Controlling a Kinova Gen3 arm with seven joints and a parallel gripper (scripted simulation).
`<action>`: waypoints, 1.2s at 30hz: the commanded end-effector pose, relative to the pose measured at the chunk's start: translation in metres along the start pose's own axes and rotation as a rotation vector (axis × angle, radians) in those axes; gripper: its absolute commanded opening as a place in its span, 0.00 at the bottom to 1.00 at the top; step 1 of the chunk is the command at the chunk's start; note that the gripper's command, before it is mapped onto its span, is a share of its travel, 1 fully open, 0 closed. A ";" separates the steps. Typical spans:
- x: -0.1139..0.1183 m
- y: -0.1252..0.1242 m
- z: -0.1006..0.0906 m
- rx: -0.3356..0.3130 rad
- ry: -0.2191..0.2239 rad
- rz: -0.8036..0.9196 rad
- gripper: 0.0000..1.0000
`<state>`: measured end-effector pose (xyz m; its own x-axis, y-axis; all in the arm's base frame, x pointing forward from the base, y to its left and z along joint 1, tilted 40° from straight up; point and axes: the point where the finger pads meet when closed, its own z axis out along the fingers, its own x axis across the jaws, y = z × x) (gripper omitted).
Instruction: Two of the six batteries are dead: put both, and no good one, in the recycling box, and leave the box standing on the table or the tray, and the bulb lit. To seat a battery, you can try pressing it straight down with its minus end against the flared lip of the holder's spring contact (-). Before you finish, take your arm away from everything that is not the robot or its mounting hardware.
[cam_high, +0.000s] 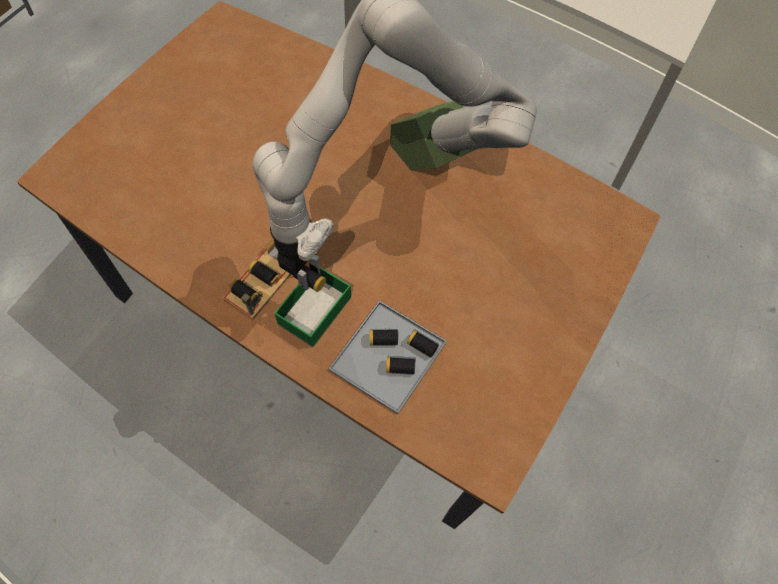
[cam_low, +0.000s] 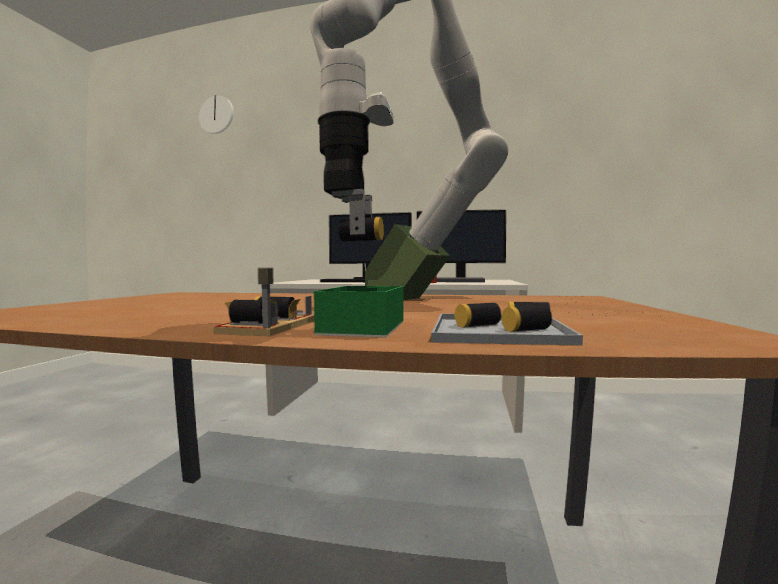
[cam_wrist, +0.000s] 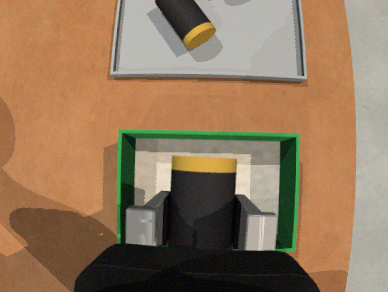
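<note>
Top view: the gripper (cam_high: 309, 275) (cam_low: 360, 220) (cam_wrist: 201, 212) is positioned above the green box (cam_high: 344, 304) (cam_low: 358, 311) (cam_wrist: 208, 135), its fingers closed on the sides of a black battery (cam_high: 311, 278) (cam_low: 369, 228) (cam_wrist: 203, 200) with a yellow end. The exterior view confirms the held battery lies horizontal and clear of the box rim. In the wrist view, its yellow end points toward the grey tray (cam_high: 358, 384) (cam_low: 505, 338) (cam_wrist: 210, 76); the visible part of the box floor bears no battery.

The box stands upright on the table (cam_high: 502, 251) (cam_low: 634, 333) (cam_wrist: 60, 100), between the battery holder (cam_high: 254, 309) (cam_low: 241, 329) and the tray. Two batteries lie in the holder, one (cam_high: 264, 272) at the middle position and one (cam_high: 244, 291) (cam_low: 246, 311) at the end near the bulb (cam_low: 265, 275). The bulb is unlit. Three further batteries (cam_high: 400, 365) lie on their sides, apart from one another, on the tray.
</note>
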<state>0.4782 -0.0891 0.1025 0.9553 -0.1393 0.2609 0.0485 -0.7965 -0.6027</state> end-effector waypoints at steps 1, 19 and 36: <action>0.008 -0.017 -0.003 -0.020 -0.006 -0.023 0.57; 0.053 -0.134 0.000 -0.020 -0.006 -0.023 0.57; 0.061 -0.156 0.000 -0.020 -0.006 -0.023 0.57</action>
<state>0.5287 0.0273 0.2116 0.9560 -0.1170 0.2690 0.0645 -0.8106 -0.5820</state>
